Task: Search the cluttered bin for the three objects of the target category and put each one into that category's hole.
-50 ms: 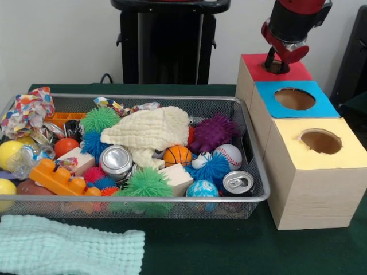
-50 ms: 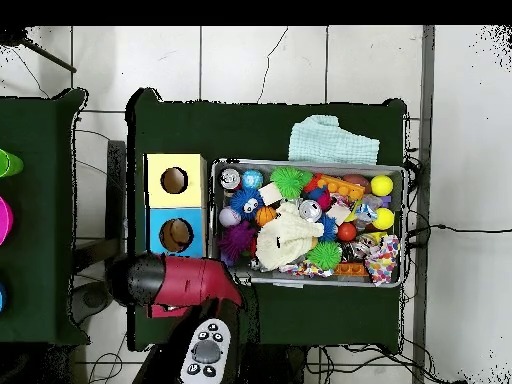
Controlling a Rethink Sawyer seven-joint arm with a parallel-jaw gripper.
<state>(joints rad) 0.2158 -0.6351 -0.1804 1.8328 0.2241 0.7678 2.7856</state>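
Nearest the camera, a pale mint cloth (image 1: 69, 252) is laid on the green surface (image 1: 229, 246), just in front of the wire bin (image 1: 252, 143). That bin is filled with clutter: a cream cloth (image 1: 152, 130) is draped over the middle, with green spiky balls (image 1: 148, 184), a purple spiky ball (image 1: 213, 132) and a blue spiky ball (image 1: 215, 167) around it. An orange toy brick (image 1: 57, 179) is seen at the front left, beside yellow balls (image 1: 10, 152) and a polka-dot fabric bundle (image 1: 31, 109) in the far left corner. Two drink cans are found, one silver can (image 1: 116, 161) lying near the middle and one upright can (image 1: 238, 182) in the front right corner. A small basketball (image 1: 178, 154), a baseball (image 1: 230, 154) and a blue globe ball (image 1: 202, 189) lie between them.

Beside the bin, three wooden boxes are lined up: a yellow-topped box (image 1: 321, 166), a blue-topped box (image 1: 287, 106) and a red-topped box (image 1: 258, 71), each with a round hole. The hand (image 1: 279, 57) is held right over the red box's hole; it is open.
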